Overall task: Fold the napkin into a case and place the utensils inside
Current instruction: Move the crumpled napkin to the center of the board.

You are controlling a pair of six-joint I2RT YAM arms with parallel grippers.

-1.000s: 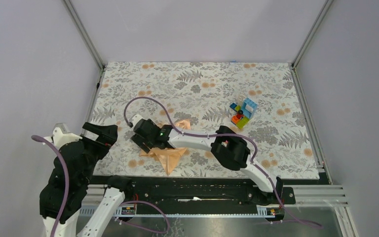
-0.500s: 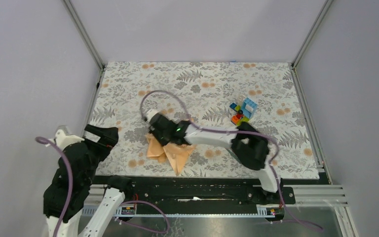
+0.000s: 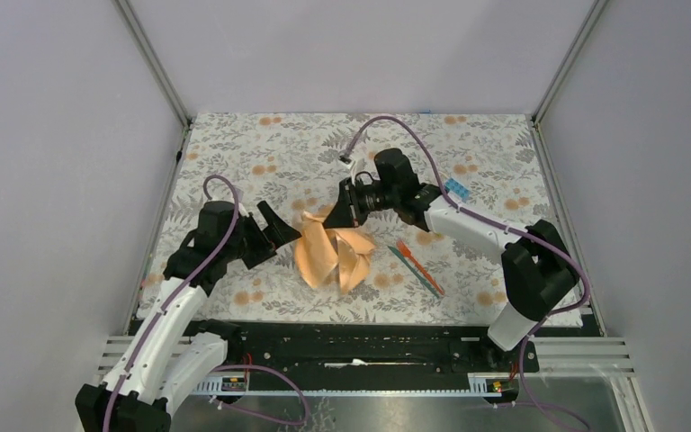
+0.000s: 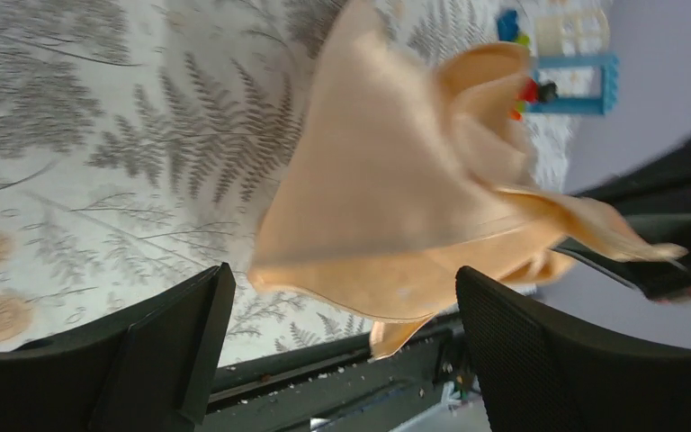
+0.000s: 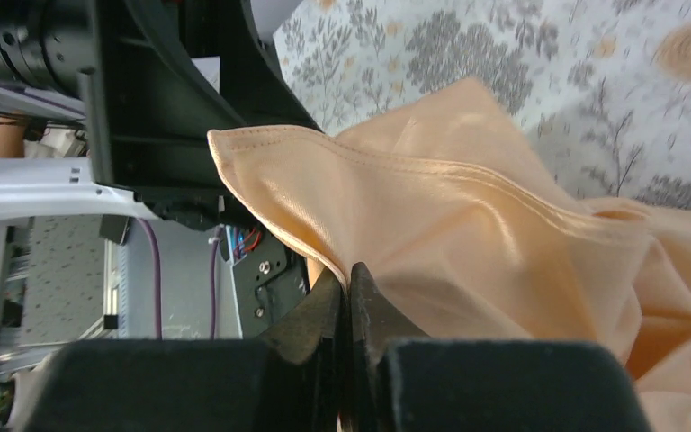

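I see the floral-patterned table mat (image 3: 234,153) covering the work surface. Near its middle is the peach-orange satin napkin (image 3: 321,258), loosely bunched in hanging folds and not formed into a case. The right gripper (image 3: 328,218) has its fingers pressed together on a hemmed edge at the cloth's upper end, which my right wrist view shows clearly. The left gripper (image 3: 279,232) sits just left of the napkin with its jaws spread wide. In its wrist view the cloth hangs between the fingers, and I cannot tell if it touches them. A cluster of multicoloured toy blocks (image 3: 454,189) shows behind the right arm. The slim orange and teal plastic utensils (image 3: 418,266) lie together on the mat, right of the napkin and apart from it.
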